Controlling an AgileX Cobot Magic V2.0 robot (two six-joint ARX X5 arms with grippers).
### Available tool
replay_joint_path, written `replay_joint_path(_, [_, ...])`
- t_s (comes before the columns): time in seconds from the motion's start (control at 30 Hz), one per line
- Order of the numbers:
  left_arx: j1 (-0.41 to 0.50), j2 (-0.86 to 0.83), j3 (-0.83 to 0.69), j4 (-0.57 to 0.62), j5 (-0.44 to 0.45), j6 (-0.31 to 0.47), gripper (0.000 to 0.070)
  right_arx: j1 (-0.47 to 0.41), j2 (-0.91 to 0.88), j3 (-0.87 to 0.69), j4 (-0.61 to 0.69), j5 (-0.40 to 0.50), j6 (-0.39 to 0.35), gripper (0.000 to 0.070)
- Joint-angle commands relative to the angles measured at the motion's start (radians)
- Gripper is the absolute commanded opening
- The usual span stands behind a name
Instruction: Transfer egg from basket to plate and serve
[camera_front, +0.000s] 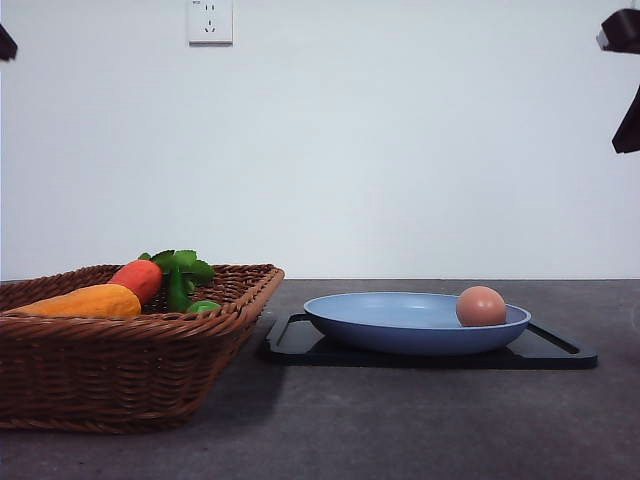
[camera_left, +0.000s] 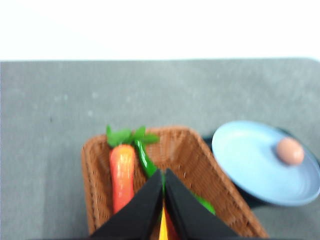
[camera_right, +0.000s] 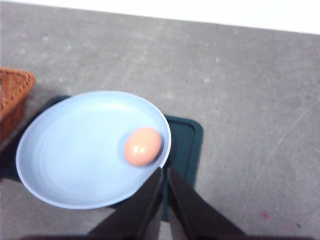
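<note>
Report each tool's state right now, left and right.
Left tool: closed, holding nothing, above the basket.
Right tool: closed, holding nothing; the egg lies on the plate.

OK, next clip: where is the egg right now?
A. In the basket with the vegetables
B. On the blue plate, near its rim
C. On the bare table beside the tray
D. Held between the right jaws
B: the egg lies on the plate close to its right rim, apart from the basket; the right wrist view shows it free of the shut jaws.
</note>
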Motion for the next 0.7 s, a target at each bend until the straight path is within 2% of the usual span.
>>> replay_joint_path(0.0, [-0.006,0.007,0.01,0.017,-0.004,-0.004,0.0,0.009,0.003,0.005,0.014,0.003,0.01,0.0])
replay_joint_path(0.4, [-0.007,0.003,0.003,0.026,-0.003,-0.004,0.0,0.009,0.003,0.005,0.013,0.004,0.01,0.0])
replay_joint_path(0.5, [0.0,-0.066,0.002,-0.03,-0.003,0.004,0.0,0.009,0.003,0.005,0.013,0.004,0.01,0.0])
replay_joint_path(0.53, [0.011,-0.102,0.001,-0.043,-0.003,0.031,0.0,0.009,0.003,0.005,0.013,0.003,0.01,0.0])
replay_joint_path(0.67, [0.103,-0.248,-0.025,-0.077,-0.004,0.091,0.0,0.009,0.003,0.005,0.013,0.003,0.01,0.0])
